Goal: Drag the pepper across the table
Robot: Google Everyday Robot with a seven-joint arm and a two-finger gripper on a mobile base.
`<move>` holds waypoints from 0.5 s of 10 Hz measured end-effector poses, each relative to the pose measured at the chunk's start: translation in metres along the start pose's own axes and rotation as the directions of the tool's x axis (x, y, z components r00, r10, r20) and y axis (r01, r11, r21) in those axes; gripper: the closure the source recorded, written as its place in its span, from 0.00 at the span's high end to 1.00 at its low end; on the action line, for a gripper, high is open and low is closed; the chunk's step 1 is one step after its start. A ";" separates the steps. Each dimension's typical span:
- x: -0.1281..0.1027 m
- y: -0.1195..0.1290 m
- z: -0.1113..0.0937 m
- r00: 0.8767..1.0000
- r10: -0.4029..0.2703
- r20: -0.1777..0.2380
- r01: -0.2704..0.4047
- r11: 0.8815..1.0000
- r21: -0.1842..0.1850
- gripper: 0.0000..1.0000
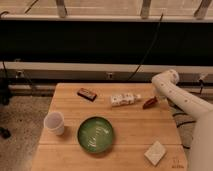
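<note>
The pepper (149, 103) is small, dark red-brown and lies tilted near the right edge of the light wooden table (130, 125), in its back half. My gripper (156, 98) hangs at the end of the white arm that comes in from the right. It is right at the pepper's upper right end, low over the tabletop. The arm hides where the gripper meets the pepper.
A white bottle-like object (124, 99) lies just left of the pepper. A dark bar with a reddish top (87, 93) is at the back left. A white cup (54, 122), a green bowl (95, 134) and a pale square packet (155, 152) stand nearer the front.
</note>
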 end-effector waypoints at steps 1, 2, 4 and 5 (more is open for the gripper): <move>0.001 -0.001 0.001 1.000 0.002 -0.005 -0.002 1.000 -0.002 0.00; 0.004 -0.001 0.004 1.000 0.008 -0.011 -0.008 1.000 -0.004 0.00; 0.010 0.001 0.006 1.000 0.024 -0.020 -0.024 1.000 -0.010 0.00; 0.014 0.001 0.007 0.999 0.037 -0.024 -0.037 0.999 -0.012 0.02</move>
